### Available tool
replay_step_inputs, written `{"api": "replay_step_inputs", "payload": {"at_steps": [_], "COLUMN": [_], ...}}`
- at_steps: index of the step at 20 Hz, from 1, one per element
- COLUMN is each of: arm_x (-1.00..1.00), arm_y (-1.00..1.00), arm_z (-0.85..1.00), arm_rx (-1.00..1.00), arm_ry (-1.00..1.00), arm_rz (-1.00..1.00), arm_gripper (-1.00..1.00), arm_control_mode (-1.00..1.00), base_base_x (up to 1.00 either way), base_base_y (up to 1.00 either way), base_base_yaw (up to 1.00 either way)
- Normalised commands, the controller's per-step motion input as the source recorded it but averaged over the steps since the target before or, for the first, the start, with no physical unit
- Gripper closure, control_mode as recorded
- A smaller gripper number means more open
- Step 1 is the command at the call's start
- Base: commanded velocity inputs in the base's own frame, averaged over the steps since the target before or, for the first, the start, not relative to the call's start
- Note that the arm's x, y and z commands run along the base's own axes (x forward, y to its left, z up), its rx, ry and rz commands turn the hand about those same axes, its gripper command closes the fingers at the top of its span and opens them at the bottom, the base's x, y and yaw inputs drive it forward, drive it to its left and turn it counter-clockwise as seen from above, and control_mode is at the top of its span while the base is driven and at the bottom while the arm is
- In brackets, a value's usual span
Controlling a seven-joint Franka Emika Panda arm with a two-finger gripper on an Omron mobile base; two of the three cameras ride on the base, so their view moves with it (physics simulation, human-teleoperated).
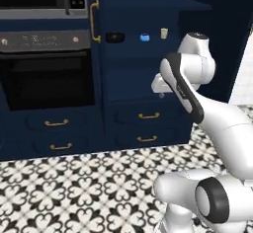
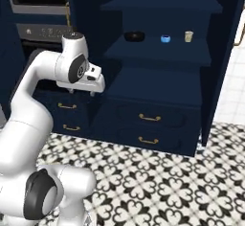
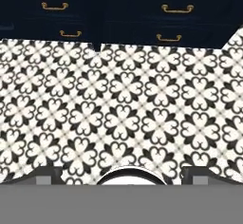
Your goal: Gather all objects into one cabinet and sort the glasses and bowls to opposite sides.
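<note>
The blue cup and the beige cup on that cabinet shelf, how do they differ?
The blue cup is short and squat; the beige cup stands taller and looks slimmer. The blue cup is bright blue with a dark inside; the beige cup is pale all over. The blue cup sits mid-shelf, between the black bowl and the beige cup, which is nearest the shelf's right end. Both stand upright on one shelf.

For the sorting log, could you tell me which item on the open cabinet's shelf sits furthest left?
The black bowl: it is wide and low, left of the blue cup and the beige cup.

patterned floor tiles point(image 1: 74, 182), navy drawers point(image 1: 143, 123)
</note>
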Motion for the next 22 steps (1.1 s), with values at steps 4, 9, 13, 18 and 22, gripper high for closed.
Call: {"api": "replay_step_inputs", "payload": {"at_steps": [4,9,13,18,22], "arm_x": [0.00,0.00,0.00,0.00,0.00], "arm_y": [0.00,0.00,0.00,0.00,0.00], "arm_z": [0.00,0.00,0.00,0.00,0.00], "arm_rx": [0.00,0.00,0.00,0.00,0.00], "arm_ry": [0.00,0.00,0.00,0.00,0.00], "arm_rz": [0.00,0.00,0.00,0.00,0.00], "arm_gripper": [-1.00,-1.00,-1.00,-1.00,-1.00], "arm_control_mode": [1.00,1.00,1.00,1.00,1.00], "base_base_x": [-0.99,-0.81,-0.60,-0.38,-0.49], "base_base_y": [0.92,0.99,0.91,0.75,0.79], "base_base_yaw": [0.37,0.55,0.64,0.67,0.63]}}
